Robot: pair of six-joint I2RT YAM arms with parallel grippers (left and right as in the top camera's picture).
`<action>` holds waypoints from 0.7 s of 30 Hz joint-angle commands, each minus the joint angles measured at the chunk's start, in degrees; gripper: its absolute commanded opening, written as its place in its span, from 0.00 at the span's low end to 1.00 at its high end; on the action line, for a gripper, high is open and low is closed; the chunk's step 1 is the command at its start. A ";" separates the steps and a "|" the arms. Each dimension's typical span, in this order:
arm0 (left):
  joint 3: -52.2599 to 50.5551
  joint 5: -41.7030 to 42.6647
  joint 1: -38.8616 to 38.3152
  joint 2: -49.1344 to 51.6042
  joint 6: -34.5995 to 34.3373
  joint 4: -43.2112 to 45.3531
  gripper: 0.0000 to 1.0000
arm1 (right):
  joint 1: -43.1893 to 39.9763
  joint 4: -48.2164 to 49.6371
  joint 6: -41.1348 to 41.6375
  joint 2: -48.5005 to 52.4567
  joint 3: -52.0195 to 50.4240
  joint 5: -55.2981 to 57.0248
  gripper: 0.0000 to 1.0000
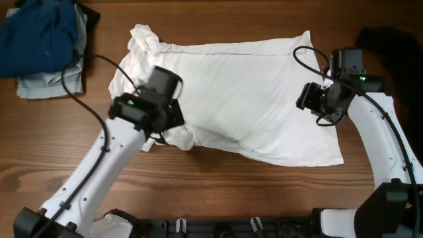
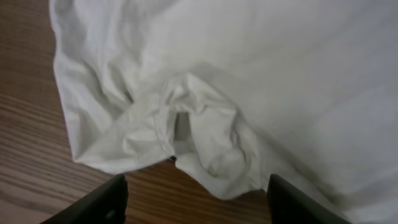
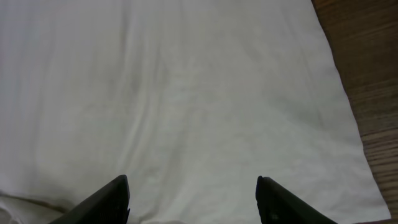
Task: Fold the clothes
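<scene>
A large white T-shirt lies spread across the middle of the wooden table, plain side up, with no lettering showing. Its lower left sleeve is bunched into a crumpled lump. My left gripper hovers just short of that lump, open, with only wood and cloth between its fingers. My right gripper hangs open over the shirt's right part, its fingers above flat fabric. A black garment lies at the far right.
A pile of blue and pale clothes sits at the table's back left corner. Bare wood runs along the front edge below the shirt. The shirt's upper left corner is bunched up.
</scene>
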 commanded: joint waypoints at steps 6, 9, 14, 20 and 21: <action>-15.58 0.57 -6.14 2.60 -33.40 7.50 0.50 | 0.13 1.60 -1.62 -0.31 -0.04 -1.86 0.66; -18.38 -1.75 -6.01 2.71 -33.42 12.98 0.49 | 0.13 1.70 -1.64 -0.31 -0.04 -1.86 0.66; -20.09 -7.02 -6.01 2.89 -33.38 20.28 0.46 | 0.13 1.68 -1.64 -0.31 -0.04 -1.86 0.66; -21.70 -7.37 -6.01 4.63 -33.38 20.46 0.45 | 0.13 1.66 -1.68 -0.31 -0.04 -1.86 0.66; -21.79 -7.34 -6.01 4.96 -33.38 20.46 0.45 | 0.13 1.66 -1.68 -0.31 -0.04 -1.86 0.66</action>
